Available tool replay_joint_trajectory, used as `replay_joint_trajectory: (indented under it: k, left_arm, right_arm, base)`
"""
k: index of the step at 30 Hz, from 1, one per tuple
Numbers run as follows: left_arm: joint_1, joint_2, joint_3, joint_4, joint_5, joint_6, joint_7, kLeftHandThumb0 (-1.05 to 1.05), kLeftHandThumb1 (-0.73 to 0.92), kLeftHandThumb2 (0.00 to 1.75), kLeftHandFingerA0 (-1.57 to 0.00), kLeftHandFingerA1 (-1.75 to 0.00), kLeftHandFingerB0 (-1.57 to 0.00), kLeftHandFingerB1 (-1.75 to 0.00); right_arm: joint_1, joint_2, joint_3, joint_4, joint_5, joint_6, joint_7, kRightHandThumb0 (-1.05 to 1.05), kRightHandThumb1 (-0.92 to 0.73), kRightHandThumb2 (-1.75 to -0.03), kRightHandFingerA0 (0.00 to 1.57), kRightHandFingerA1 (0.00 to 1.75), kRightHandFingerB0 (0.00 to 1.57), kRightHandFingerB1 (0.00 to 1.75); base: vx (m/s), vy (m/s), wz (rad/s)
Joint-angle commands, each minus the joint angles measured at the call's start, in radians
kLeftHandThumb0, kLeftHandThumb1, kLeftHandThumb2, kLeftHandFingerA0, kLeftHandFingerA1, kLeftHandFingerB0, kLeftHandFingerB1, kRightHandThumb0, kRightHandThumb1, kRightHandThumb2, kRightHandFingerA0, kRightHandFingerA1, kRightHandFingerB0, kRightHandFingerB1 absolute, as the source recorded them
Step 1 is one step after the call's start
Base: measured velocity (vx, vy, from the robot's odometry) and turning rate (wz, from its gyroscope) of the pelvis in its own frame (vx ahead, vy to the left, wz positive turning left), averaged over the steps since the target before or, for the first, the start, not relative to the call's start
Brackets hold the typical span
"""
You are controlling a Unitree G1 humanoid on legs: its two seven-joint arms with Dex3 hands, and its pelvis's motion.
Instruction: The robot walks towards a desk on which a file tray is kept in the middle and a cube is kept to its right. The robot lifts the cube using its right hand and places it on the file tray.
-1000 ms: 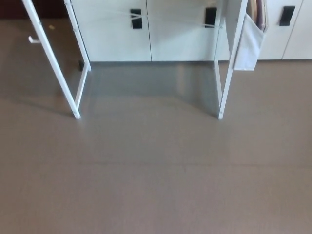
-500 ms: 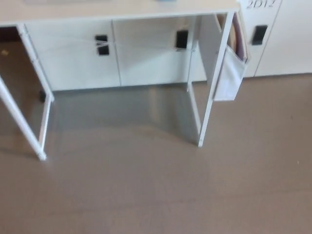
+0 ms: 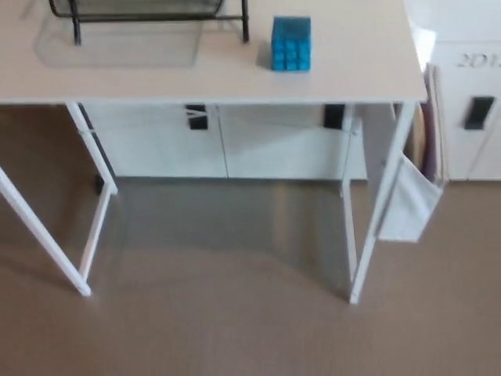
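Neither robot hand shows anywhere here, so I can't tell what the fingers are doing, spread or closed.

The cube (image 3: 290, 43) is the easy one: bright blue, with a grid of small squares on its faces, sitting flat on the white worktop (image 3: 352, 74) with bare surface all round it. No writing on it that I can make out.

Left of the cube and clear of it is the file tray (image 3: 141, 16), and it's mostly chopped off by the top edge of the picture. All you get is a black wire bottom rail, two short black feet and a faint shadow on the worktop below it. Can't say how tall it is or whether anything lies in it.

Right of the cube and lower down, past the worktop's edge, a white fabric pouch (image 3: 403, 207) hangs off the worktop's frame. Something flat and brownish stands in it, too blurry to name.

Behind, below the cube, white cabinet doors (image 3: 274, 149) carry small black handles, partly hidden by the worktop's edge. On a cabinet far right of the cube there's a label (image 3: 475, 60) reading "2D1", and the picture edge cuts off the rest.

The floor (image 3: 235, 313) is plain brown.
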Motion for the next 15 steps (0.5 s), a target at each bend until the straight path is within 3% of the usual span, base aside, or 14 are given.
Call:
replay_joint_trajectory:
  k: [1,2,3,4,5,6,7,8,10,11,12,15]
  left_arm:
    - [-0.032,0.025,-0.012,0.019,0.033,0.018,0.014,-0.62,0.73,0.63,-0.22,-0.35,-0.09,-0.18]
    - [-0.037,0.025,-0.012,0.030,0.032,0.014,0.013,-0.62,0.74,0.64,-0.19,-0.34,-0.09,-0.18]
    - [-0.034,0.023,0.000,0.021,0.016,0.023,-0.002,-0.67,0.58,0.88,-0.09,-0.46,-0.04,-0.25]
    - [-0.033,0.022,0.005,0.018,0.010,0.027,-0.009,-0.67,0.58,0.88,-0.09,-0.46,-0.04,-0.25]
    - [-0.034,0.020,0.010,0.013,0.007,0.047,-0.008,-0.62,0.73,0.65,-0.16,-0.35,-0.09,-0.18]
    - [-0.031,0.018,0.016,0.006,0.000,0.053,-0.011,-0.61,0.74,0.61,-0.16,-0.34,-0.05,-0.25]
    - [-0.026,0.017,0.019,0.003,0.000,0.046,-0.012,-0.62,0.73,0.64,-0.19,-0.36,-0.08,-0.19]
    - [-0.038,0.020,-0.001,0.021,0.030,0.035,0.007,-0.70,0.60,0.89,-0.18,-0.47,-0.06,-0.27]
    - [-0.051,0.021,-0.021,0.043,0.056,0.026,0.028,-0.70,0.60,0.89,-0.18,-0.47,-0.06,-0.27]
    - [-0.051,0.020,-0.016,0.034,0.046,0.025,0.019,-0.64,0.75,0.62,-0.24,-0.37,-0.06,-0.24]
    - [-0.015,0.029,0.002,-0.026,0.020,0.037,-0.011,-0.62,0.74,0.64,-0.21,-0.38,-0.09,-0.18]
    - [0.013,0.030,0.010,-0.065,0.020,0.032,-0.004,-0.62,0.76,0.65,-0.17,-0.36,-0.09,-0.19]
  right_arm:
    - [0.028,0.012,-0.004,0.011,0.006,-0.033,-0.013,-0.60,-0.54,-0.80,0.25,0.45,0.07,0.35]
    - [0.026,0.016,-0.006,0.018,0.006,-0.033,-0.023,-0.60,-0.53,-0.79,0.29,0.45,0.07,0.36]
    - [0.038,0.016,-0.010,-0.009,0.005,-0.011,-0.022,-0.64,-0.54,-0.81,0.28,0.44,0.07,0.36]
    - [0.044,0.015,-0.012,-0.021,0.004,-0.001,-0.021,-0.64,-0.54,-0.81,0.28,0.44,0.07,0.36]
    - [0.036,0.015,-0.011,-0.021,0.006,0.012,-0.011,-0.62,-0.53,-0.79,0.26,0.43,0.07,0.35]
    - [0.028,0.015,-0.008,-0.013,0.005,0.016,-0.008,-0.62,-0.53,-0.78,0.22,0.42,0.09,0.35]
    - [0.022,0.014,-0.005,-0.003,0.000,0.015,-0.012,-0.64,-0.54,-0.78,0.19,0.41,0.09,0.36]
    - [0.019,0.009,-0.002,0.000,0.001,0.014,0.000,-0.62,-0.53,-0.81,0.20,0.43,0.06,0.32]
    - [0.010,0.004,-0.001,0.010,0.010,0.006,0.022,-0.62,-0.53,-0.81,0.20,0.43,0.06,0.32]
    - [0.007,-0.012,0.023,0.009,-0.020,-0.005,0.016,-0.65,-0.54,-0.85,0.22,0.45,0.03,0.30]
    - [0.004,0.019,-0.016,0.018,0.021,-0.016,-0.011,-0.57,-0.51,-0.75,0.28,0.44,0.09,0.36]
    - [0.018,0.014,-0.021,-0.007,0.021,-0.005,0.005,-0.58,-0.53,-0.76,0.27,0.43,0.08,0.35]
  base:
    - [0.37,-0.005,-0.16]
    - [0.42,0.023,-0.18]
    - [0.45,0.024,-0.30]
    - [0.48,0.047,-0.34]
    - [0.54,0.076,-0.41]
    - [0.68,0.112,-0.26]
    - [0.59,0.035,-0.65]
    - [0.59,-0.022,-0.64]
    - [0.60,-0.011,-0.54]
    - [0.59,-0.003,-0.24]
    - [0.59,-0.005,-0.25]
    - [0.42,-0.012,-0.04]
